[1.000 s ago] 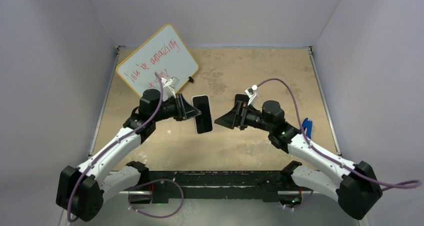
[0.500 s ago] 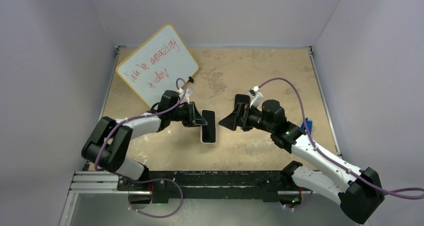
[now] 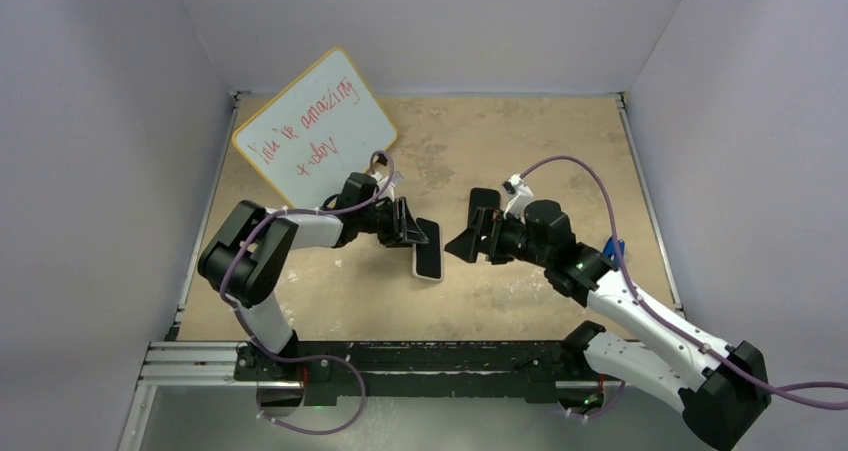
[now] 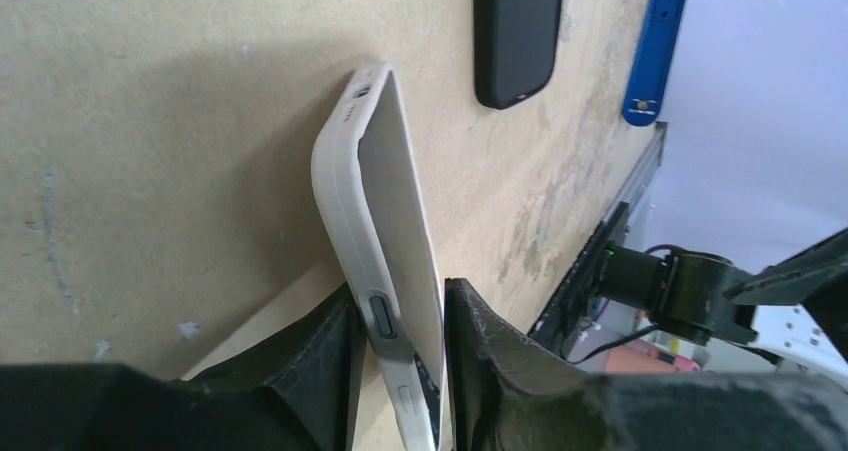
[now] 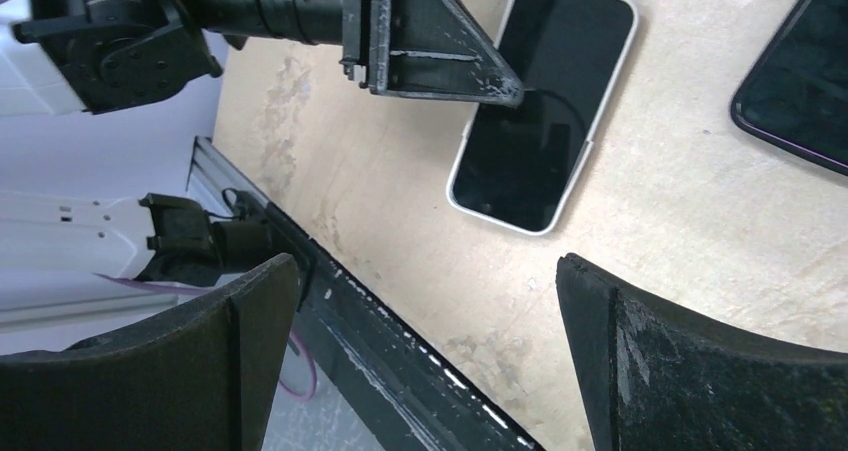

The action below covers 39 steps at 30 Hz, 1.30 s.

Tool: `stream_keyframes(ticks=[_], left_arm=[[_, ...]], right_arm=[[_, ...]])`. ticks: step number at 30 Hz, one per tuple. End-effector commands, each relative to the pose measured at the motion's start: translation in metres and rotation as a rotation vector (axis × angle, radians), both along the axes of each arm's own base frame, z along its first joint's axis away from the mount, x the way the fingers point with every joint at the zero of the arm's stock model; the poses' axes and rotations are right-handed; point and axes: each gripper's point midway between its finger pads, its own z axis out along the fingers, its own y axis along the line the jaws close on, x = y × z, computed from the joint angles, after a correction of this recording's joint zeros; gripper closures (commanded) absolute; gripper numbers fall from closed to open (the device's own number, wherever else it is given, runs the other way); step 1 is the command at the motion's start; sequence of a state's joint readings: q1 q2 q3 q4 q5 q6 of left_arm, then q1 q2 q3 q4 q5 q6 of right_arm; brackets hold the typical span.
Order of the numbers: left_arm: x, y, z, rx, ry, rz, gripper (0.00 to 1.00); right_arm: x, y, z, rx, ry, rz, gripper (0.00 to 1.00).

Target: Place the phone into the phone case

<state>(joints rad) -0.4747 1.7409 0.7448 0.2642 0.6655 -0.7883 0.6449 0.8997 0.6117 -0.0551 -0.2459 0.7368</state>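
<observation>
The phone (image 5: pixel 535 101) shows its black screen inside the whitish phone case (image 4: pixel 350 201), near the table's middle (image 3: pixel 430 256). In the left wrist view the cased phone leans, with its far end on the table and its near end raised. My left gripper (image 3: pixel 418 233) (image 4: pixel 398 291) is turned on its side and holds that near end, one finger against each face. My right gripper (image 3: pixel 462 241) (image 5: pixel 425 271) hovers just right of it, well above the table. Its jaws stand wide open with nothing between them.
A second dark phone (image 3: pixel 483 203) (image 4: pixel 517 31) lies flat behind my right gripper. A blue tool (image 3: pixel 613 251) rests at the table's right edge. A yellow-framed whiteboard (image 3: pixel 315 126) leans at the back left. The black rail (image 5: pixel 400 341) marks the near edge.
My left arm has stretched rightward and lowered the cased phone from mid-air until its far end rests on the table. My right gripper has shifted slightly and stays open.
</observation>
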Motion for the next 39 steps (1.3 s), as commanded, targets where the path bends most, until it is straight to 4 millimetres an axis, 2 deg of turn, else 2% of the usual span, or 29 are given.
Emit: stream_keyframes(ticks=[1,4,6,7,8,10,13,18,25,28,32,35,39], left_arm=[[0.015,0.005,0.016,0.071,-0.093,0.012,0.64],[0.017,0.022,0.018,0.19,-0.098,0.044,0.6],[0.015,0.033,0.028,0.244,-0.123,0.06,0.45],[0.015,0.037,0.034,0.261,-0.14,0.067,0.3],[0.014,0.04,0.041,0.267,-0.16,0.067,0.2],[0.012,0.043,0.057,0.27,-0.204,0.064,0.16],[0.009,0.049,0.081,0.273,-0.251,0.069,0.12],[0.003,0.051,0.132,0.226,-0.367,0.055,0.11],[-0.006,0.067,0.217,0.16,-0.62,0.128,0.09],[-0.015,0.076,0.245,0.135,-0.723,0.149,0.07],[-0.022,0.092,0.257,0.156,-0.776,0.203,0.05],[-0.025,0.098,0.254,0.18,-0.769,0.218,0.04],[-0.027,0.103,0.249,0.196,-0.746,0.239,0.04]], right_arm=[[0.008,-0.006,0.018,-0.021,-0.055,-0.037,0.01],[0.011,-0.011,0.013,-0.05,-0.042,-0.065,0.01],[0.012,-0.014,0.009,-0.066,-0.027,-0.085,0.01],[0.012,-0.016,0.007,-0.071,-0.014,-0.097,0.01],[0.013,-0.017,0.006,-0.076,-0.008,-0.108,0.01],[0.015,-0.021,0.007,-0.092,-0.005,-0.134,0.01],[0.021,-0.033,0.01,-0.126,0.003,-0.212,0.01],[0.032,-0.056,0.031,-0.172,-0.041,-0.339,0.01],[0.033,-0.055,0.055,-0.102,-0.104,-0.347,0.01],[0.03,-0.053,0.06,-0.084,-0.11,-0.332,0.01],[0.029,-0.052,0.073,-0.051,-0.152,-0.321,0.01],[0.028,-0.052,0.082,-0.028,-0.176,-0.32,0.01],[0.026,-0.053,0.084,-0.02,-0.183,-0.319,0.01]])
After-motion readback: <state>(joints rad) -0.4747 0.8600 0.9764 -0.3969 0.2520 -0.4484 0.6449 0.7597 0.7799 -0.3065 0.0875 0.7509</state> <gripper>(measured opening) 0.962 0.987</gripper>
